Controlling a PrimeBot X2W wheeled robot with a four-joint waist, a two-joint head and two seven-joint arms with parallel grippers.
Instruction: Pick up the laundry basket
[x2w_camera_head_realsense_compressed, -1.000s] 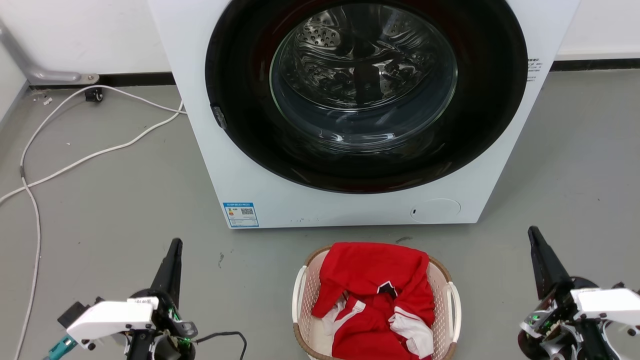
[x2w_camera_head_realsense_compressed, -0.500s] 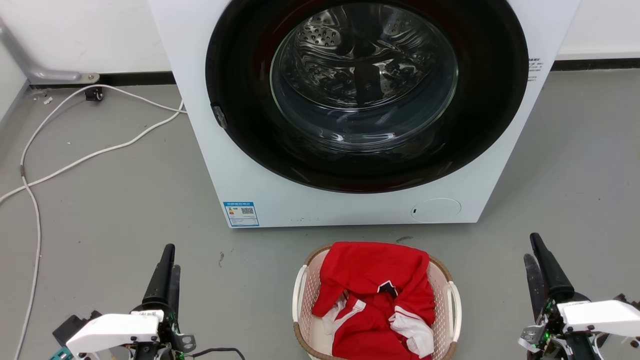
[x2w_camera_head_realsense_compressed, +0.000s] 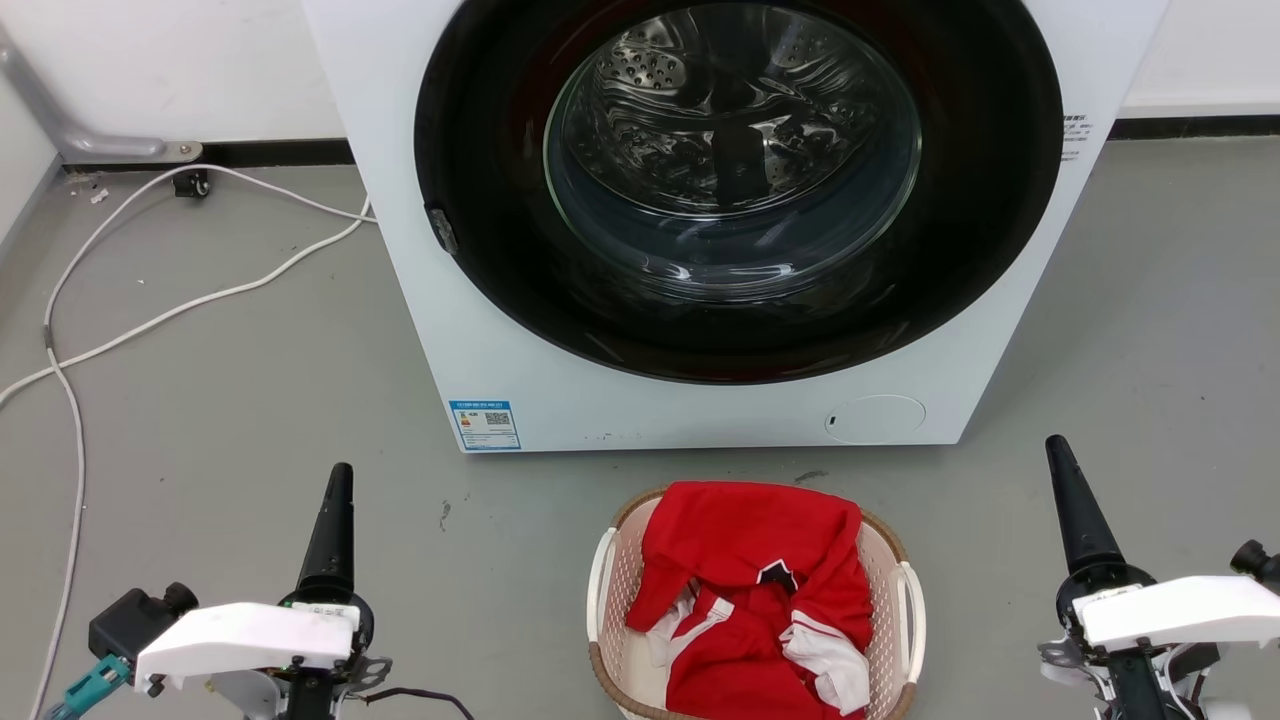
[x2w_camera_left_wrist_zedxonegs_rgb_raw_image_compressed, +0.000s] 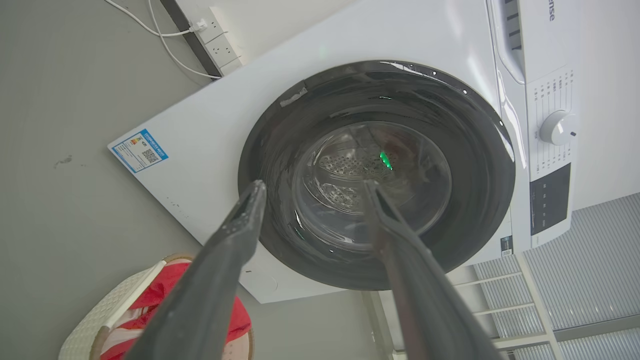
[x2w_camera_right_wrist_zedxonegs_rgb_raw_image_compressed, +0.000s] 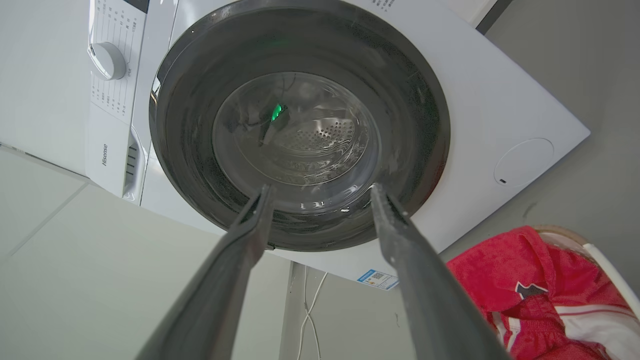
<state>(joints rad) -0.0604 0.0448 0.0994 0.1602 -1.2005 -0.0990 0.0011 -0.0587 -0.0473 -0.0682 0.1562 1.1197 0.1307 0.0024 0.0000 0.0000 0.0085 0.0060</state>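
The laundry basket is a small pale-pink perforated tub with a brown rim and white side handles. It stands on the grey floor just before the washing machine, with a red and white garment piled in it. My left gripper hovers well to its left and my right gripper well to its right, both apart from it. In the left wrist view the left gripper is open and empty, with the basket at the lower left. The right gripper is also open and empty, with the basket's handle at the lower right.
A large white washing machine with a round dark glass door stands right behind the basket. White cables trail over the floor at the left, and a power strip sits by the wall.
Both wrists have rolled, so each pair of fingers now lines up edge-on in the head view. The right fingertips sit a little higher. The basket has not moved.
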